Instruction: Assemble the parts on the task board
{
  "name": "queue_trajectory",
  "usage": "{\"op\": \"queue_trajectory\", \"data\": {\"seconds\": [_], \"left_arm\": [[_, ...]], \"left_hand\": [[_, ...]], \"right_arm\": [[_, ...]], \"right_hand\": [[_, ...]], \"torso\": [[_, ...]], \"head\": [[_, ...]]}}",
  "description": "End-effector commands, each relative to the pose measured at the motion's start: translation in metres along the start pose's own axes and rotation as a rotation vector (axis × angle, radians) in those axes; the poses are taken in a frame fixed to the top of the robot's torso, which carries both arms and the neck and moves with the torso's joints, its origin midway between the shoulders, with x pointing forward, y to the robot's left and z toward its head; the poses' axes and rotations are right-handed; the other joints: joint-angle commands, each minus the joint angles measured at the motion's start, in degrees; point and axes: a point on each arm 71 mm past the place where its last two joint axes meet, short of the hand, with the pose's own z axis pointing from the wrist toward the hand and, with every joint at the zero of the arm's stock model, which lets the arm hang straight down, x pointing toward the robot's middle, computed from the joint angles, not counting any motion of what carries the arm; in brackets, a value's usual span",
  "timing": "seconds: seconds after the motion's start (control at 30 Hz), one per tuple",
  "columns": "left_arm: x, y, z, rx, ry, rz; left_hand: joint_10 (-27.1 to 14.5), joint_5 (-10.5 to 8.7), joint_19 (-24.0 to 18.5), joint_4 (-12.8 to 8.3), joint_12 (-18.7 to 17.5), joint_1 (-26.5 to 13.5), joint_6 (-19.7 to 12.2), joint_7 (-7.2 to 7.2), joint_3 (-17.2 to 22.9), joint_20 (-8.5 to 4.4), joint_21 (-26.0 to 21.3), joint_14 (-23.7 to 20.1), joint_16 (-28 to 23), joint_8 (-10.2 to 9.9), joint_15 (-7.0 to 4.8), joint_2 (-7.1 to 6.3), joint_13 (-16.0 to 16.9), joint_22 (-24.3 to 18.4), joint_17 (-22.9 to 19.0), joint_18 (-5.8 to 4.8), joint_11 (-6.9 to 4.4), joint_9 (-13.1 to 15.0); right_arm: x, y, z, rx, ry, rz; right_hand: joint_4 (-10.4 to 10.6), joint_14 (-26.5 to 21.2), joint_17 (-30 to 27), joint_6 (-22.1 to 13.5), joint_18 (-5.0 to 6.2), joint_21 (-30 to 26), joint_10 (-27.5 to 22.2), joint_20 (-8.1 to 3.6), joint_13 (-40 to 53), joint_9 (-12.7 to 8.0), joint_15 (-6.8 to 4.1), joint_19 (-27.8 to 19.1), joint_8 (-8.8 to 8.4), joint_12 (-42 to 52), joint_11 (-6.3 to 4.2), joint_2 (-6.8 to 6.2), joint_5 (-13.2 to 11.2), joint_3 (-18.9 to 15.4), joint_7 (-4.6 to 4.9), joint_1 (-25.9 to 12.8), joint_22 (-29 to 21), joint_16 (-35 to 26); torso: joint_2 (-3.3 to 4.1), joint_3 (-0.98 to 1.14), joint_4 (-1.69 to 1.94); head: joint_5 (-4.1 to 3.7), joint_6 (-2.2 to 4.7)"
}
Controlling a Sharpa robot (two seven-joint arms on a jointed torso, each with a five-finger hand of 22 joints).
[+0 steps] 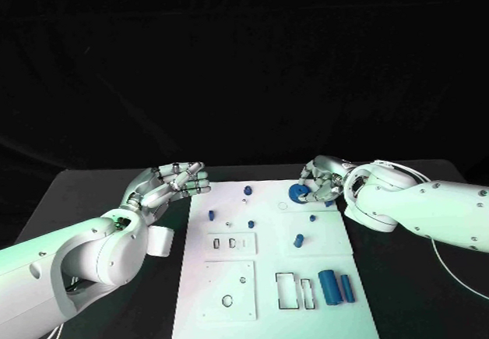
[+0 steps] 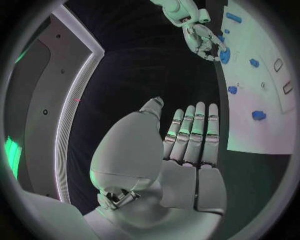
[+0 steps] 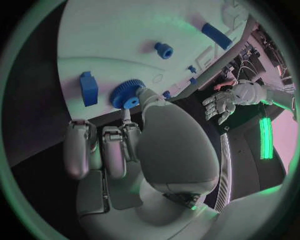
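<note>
A black tabletop (image 1: 88,192) stands in front of a dark black curtain (image 1: 237,68), with green light glowing nearby.

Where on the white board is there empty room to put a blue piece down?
The task board is bare along its near edge, below the round hole and the two blue cylinders. The far right corner is crowded: the right hand holds a blue gear there, near small pegs.

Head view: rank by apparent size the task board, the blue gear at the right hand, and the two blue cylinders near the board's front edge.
1. Task board, by far the largest.
2. Larger blue cylinder.
3. Blue gear and thinner blue cylinder: not ranked. The right hand partly covers the gear, which lies farther from the camera.
</note>
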Motion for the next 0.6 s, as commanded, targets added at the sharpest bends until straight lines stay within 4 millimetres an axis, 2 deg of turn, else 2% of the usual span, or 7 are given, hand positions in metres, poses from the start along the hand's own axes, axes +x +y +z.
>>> {"op": "queue_trajectory", "data": {"seconds": [0.03,0.13,0.17,0.2,0.3,0.4,0.6], "left_arm": [[0.003,-0.001,0.000,0.007,0.023,-0.004],[0.003,-0.001,0.000,0.007,0.022,-0.004],[0.003,-0.001,0.000,0.006,0.022,-0.004],[0.003,-0.001,0.000,0.006,0.022,-0.004],[0.002,-0.001,0.000,0.005,0.022,-0.004],[0.003,-0.001,0.000,0.004,0.023,-0.005],[0.002,-0.001,0.000,0.000,0.024,-0.005]], "left_hand": [[0.2,-0.19,0.4,0.1,-0.3,0.4,0.4,1.99,-0.3,-0.06,-0.4,0.0,-0.4,-0.3,0.33,-0.25,0.0,0.0,0.1,0.61,-0.01,-0.1],[0.2,-0.19,0.4,0.1,-0.3,0.4,0.4,1.99,-0.3,-0.06,-0.4,0.0,-0.4,-0.3,0.33,-0.25,0.0,0.0,0.1,0.61,-0.01,-0.1],[0.2,-0.20,0.5,0.1,-0.4,0.4,0.4,2.00,-0.4,-0.06,-0.4,0.0,-0.4,-0.3,0.33,-0.24,0.0,-0.1,0.1,0.61,0.00,-0.1],[0.2,-0.20,0.5,0.1,-0.4,0.4,0.4,2.00,-0.4,-0.06,-0.4,0.0,-0.4,-0.3,0.33,-0.24,0.0,-0.1,0.1,0.61,0.00,-0.1],[0.2,-0.20,0.5,0.1,-0.4,0.4,0.4,2.00,-0.4,-0.06,-0.4,0.0,-0.4,-0.3,0.33,-0.24,0.0,-0.1,0.1,0.61,0.00,-0.1],[0.2,-0.20,0.5,0.1,-0.4,0.4,0.4,2.00,-0.4,-0.06,-0.4,0.0,-0.4,-0.3,0.33,-0.24,0.0,-0.1,0.1,0.61,0.00,-0.1],[0.1,-0.22,0.5,0.2,-0.4,0.3,0.3,2.02,-0.4,-0.05,-0.4,0.0,-0.5,-0.3,0.35,-0.21,0.0,-0.1,0.1,0.61,0.02,-0.1]], "right_arm": [[0.006,-0.001,0.000,0.010,0.032,-0.024],[0.005,-0.001,0.000,0.009,0.015,-0.026],[0.005,-0.001,0.000,0.007,0.005,-0.027],[0.005,0.000,-0.001,0.005,-0.007,-0.029],[0.003,0.002,-0.001,-0.006,-0.045,-0.042],[0.002,0.004,-0.002,-0.017,-0.081,-0.053],[0.000,0.011,-0.006,-0.048,-0.144,-0.070]], "right_hand": [[0.0,6.2,15.1,1.2,-0.74,0.3,0.7,-0.08,6.1,-0.4,0.23,0.3,0.02,0.6,-0.08,0.68,0.4,1.3,-0.13,0.2,3.3,0.2],[0.0,6.2,15.1,3.2,-0.78,0.4,1.1,-0.28,6.6,-0.9,-0.02,0.4,-0.19,1.1,-0.40,1.18,-0.4,3.4,-0.50,0.3,3.6,0.2],[0.0,6.2,15.1,4.6,-0.79,0.5,1.5,-0.47,7.1,-0.9,-0.26,0.5,-0.05,1.5,-0.72,2.07,-2.0,4.9,-0.88,0.3,3.8,0.2],[-0.2,6.2,15.1,5.4,-0.82,0.6,1.7,-0.72,7.4,-1.1,-0.53,0.5,-0.24,1.8,-0.95,2.16,-3.5,6.6,-1.14,0.6,4.0,0.2],[-0.9,6.2,15.1,7.2,-0.89,0.7,2.4,-1.08,8.1,-1.2,-0.92,0.7,-0.45,2.4,-1.41,1.67,-3.8,9.6,-1.64,1.0,4.3,0.2],[-1.2,6.2,15.1,8.0,-0.95,0.9,2.6,-1.24,8.4,-1.1,-1.07,0.8,-0.64,2.7,-1.57,1.12,-4.2,11.0,-1.82,0.5,4.5,0.2],[-1.3,6.2,15.1,8.4,-1.00,1.0,2.7,-1.33,8.5,-1.0,-1.15,0.9,-0.77,2.7,-1.66,0.53,-4.6,11.6,-1.92,0.0,4.7,0.2]], "torso": [[0.03,0.02,0.01],[0.01,0.03,0.02],[-0.01,0.02,0.01],[-0.01,0.03,0.01],[0.00,0.01,-0.04],[-0.01,-0.01,0.00],[-0.03,-0.02,0.00]], "head": [[-0.01,-0.09],[0.01,-0.13],[-0.01,-0.14],[-0.03,-0.15],[-0.01,-0.17],[-0.06,-0.12],[-0.15,0.03]]}}
